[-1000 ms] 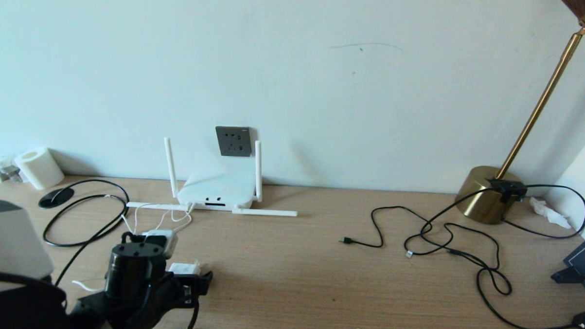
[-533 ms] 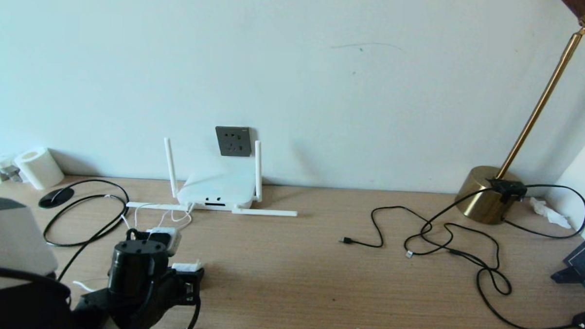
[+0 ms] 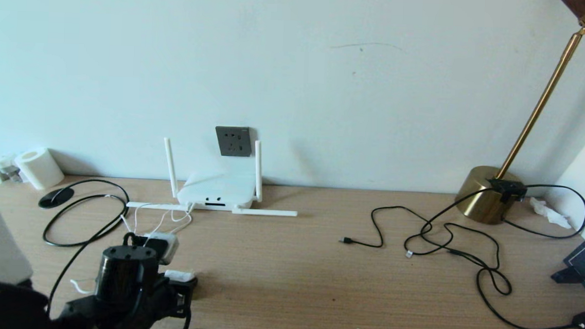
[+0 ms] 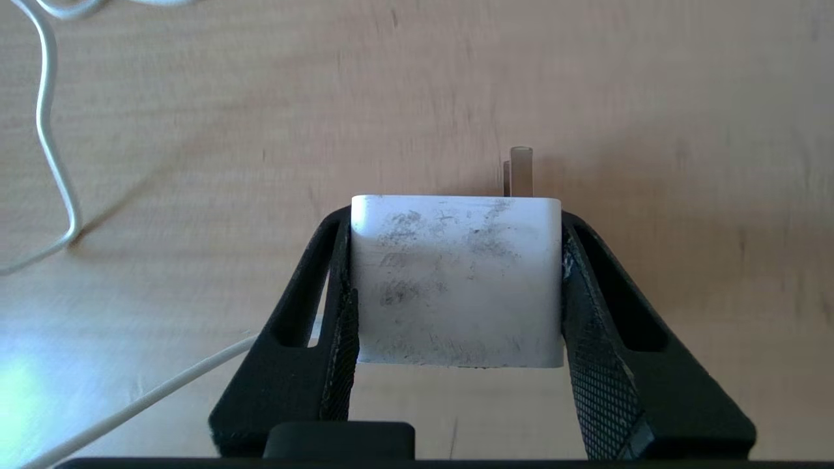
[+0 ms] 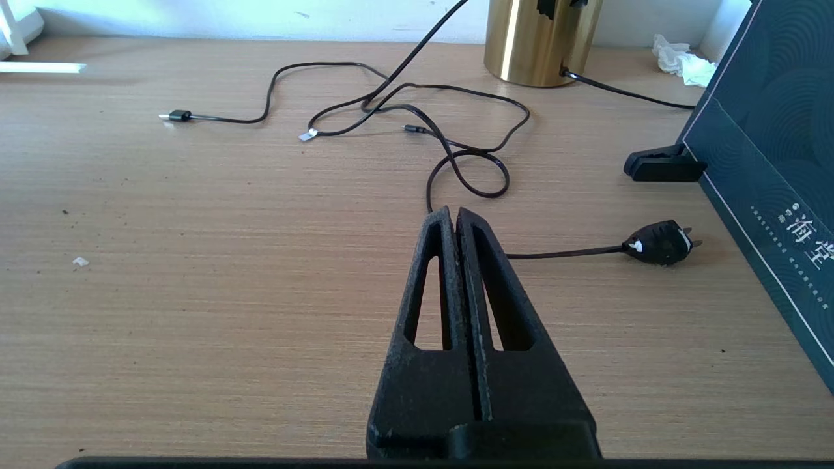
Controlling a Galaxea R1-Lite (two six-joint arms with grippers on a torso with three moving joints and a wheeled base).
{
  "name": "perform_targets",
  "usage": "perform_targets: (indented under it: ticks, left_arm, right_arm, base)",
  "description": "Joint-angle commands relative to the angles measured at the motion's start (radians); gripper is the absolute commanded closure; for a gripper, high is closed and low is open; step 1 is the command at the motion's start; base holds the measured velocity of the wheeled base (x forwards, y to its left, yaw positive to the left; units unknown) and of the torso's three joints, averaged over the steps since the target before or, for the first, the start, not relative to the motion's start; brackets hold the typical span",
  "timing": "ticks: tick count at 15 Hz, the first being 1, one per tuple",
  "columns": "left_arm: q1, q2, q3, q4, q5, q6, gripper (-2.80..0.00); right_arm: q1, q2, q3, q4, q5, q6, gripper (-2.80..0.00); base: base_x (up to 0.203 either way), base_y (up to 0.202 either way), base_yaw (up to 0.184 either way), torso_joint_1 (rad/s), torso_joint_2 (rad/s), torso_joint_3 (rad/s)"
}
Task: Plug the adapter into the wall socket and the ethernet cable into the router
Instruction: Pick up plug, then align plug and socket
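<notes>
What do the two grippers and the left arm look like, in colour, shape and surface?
The left gripper has two matt black fingers, wedge-shaped with long cut-out slots and cross-hatched textured pads inside. Behind it, the head view shows a glossy black cylindrical wrist housing with black cables running alongside. The right gripper has the same black slotted, tapering fingers, their edges slightly worn and dusty.

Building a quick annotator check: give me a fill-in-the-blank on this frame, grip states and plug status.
1. The left gripper is shut on the ____.
2. The wall socket has ____ plugged into it.
3. The right gripper has its jaws ____.
4. The router sits directly below the ____.

Missing words: adapter; nothing; shut; wall socket
</notes>
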Motion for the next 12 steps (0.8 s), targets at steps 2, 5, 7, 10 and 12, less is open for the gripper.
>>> perform_targets:
  ticks: [2, 5, 7, 10, 12]
  left_arm:
    - [0.003, -0.14, -0.052, 0.198, -0.022, 0.005, 0.0]
    - [0.025, -0.284, -0.278, 0.685, -0.115, -0.055, 0.0]
    - [0.056, -0.32, -0.49, 0.998, -0.218, -0.19, 0.0]
    - [0.135, -0.32, -0.698, 1.406, -0.462, -0.413, 0.0]
    - [0.195, -0.275, -0.752, 1.519, -0.531, -0.44, 0.0]
  right_arm:
    - [0.0, 0.0, 0.0, -0.002, 0.0, 0.0, 0.0]
    - [0.0, 0.0, 0.0, 0.0, 0.0, 0.0, 0.0]
    - [0.0, 0.0, 0.0, 0.0, 0.0, 0.0, 0.0]
    - [0.0, 0.0, 0.0, 0.0, 0.0, 0.0, 0.0]
    - [0.0, 0.0, 0.0, 0.0, 0.0, 0.0, 0.0]
  base:
    - [0.0, 0.0, 0.0, 0.0, 0.0, 0.0]
    - [0.0, 0.0, 0.0, 0.0, 0.0, 0.0]
    - [0.0, 0.0, 0.0, 0.0, 0.0, 0.0]
    - [0.0, 0.0, 0.0, 0.0, 0.0, 0.0]
    - [0.0, 0.0, 0.0, 0.0, 0.0, 0.0]
